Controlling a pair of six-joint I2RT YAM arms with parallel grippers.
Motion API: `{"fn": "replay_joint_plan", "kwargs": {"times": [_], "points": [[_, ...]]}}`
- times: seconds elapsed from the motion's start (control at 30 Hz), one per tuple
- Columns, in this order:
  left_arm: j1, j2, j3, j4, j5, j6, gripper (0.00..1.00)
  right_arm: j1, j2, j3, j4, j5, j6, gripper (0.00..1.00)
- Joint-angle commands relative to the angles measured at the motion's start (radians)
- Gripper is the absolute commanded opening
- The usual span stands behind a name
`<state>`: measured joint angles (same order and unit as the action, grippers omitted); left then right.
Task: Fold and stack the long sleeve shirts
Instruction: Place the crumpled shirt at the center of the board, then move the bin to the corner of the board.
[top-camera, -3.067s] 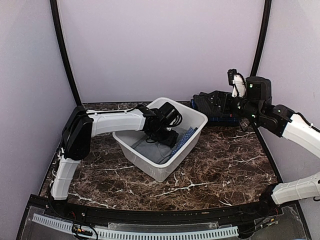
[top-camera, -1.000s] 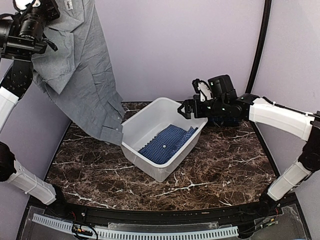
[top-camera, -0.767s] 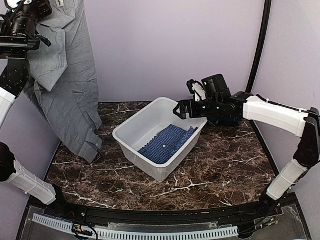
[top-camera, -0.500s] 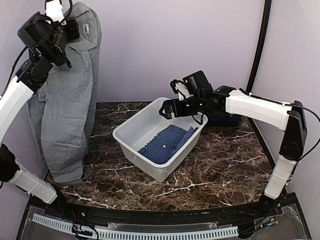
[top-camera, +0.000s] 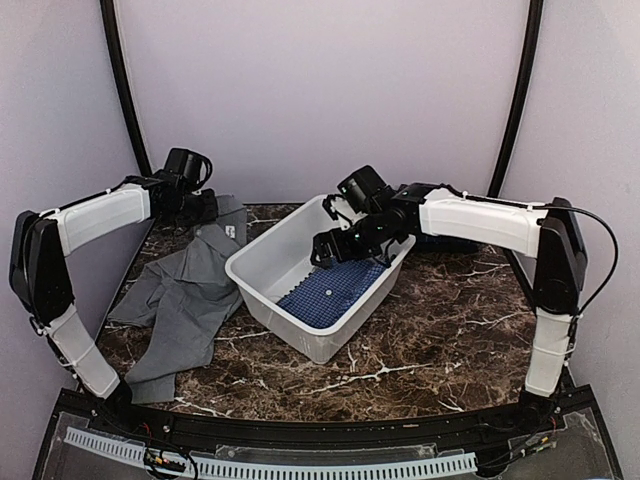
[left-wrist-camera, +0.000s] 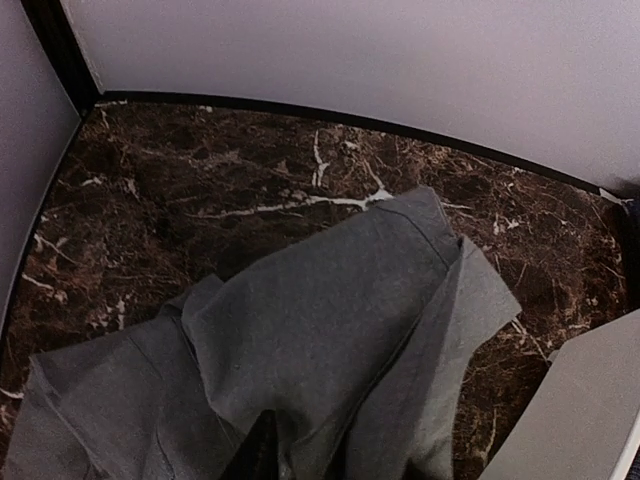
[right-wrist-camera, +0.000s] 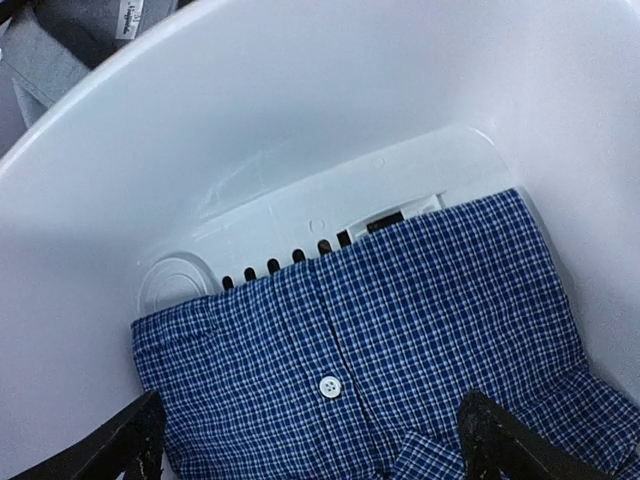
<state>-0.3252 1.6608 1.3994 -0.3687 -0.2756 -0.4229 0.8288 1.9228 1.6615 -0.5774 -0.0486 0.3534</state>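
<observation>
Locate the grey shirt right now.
Top view: the grey shirt lies crumpled on the left side of the marble table, just left of the white tub, its far end at the left gripper.

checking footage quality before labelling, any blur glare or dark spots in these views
Top external: evenly lit, sharp, no glare. Left wrist: grey shirt slightly soft, bottom edge dim. Right wrist: blue checked shirt crisp, white tub wall bright but not blown out, fingertips dark.

grey shirt (top-camera: 195, 285): plain mid-grey
checked shirt (top-camera: 335, 285): blue, fine white check
tub (top-camera: 300, 335): white
worktop (top-camera: 450, 320): dark brown, white veins
</observation>
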Motion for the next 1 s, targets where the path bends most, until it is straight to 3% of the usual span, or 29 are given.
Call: {"fn": "replay_joint_plan", "kwargs": {"times": [0.0, 0.07, 0.13, 0.3, 0.77, 0.97], "points": [[-0.006, -0.029, -0.055, 0.004, 0.162, -0.096, 0.44, 0.007, -0.034, -0.075, -0.067, 0.018, 0.013, 0.99], [-0.009, -0.020, -0.069, 0.004, 0.207, -0.086, 0.60, 0.007, -0.062, -0.121, -0.094, 0.040, 0.024, 0.99], [-0.021, -0.015, -0.076, 0.006, 0.245, -0.066, 0.68, 0.007, -0.098, -0.174, -0.113, 0.059, 0.038, 0.99], [-0.099, -0.001, -0.076, -0.015, 0.272, -0.023, 0.78, 0.005, -0.202, -0.319, -0.179, 0.140, 0.097, 0.99], [-0.248, 0.013, -0.069, -0.020, 0.385, -0.006, 0.81, -0.229, -0.552, -0.669, -0.322, 0.367, 0.408, 0.99], [-0.250, 0.004, -0.063, -0.021, 0.387, -0.001, 0.82, -0.196, -0.646, -0.557, -0.217, 0.358, 0.370, 0.99]]}}
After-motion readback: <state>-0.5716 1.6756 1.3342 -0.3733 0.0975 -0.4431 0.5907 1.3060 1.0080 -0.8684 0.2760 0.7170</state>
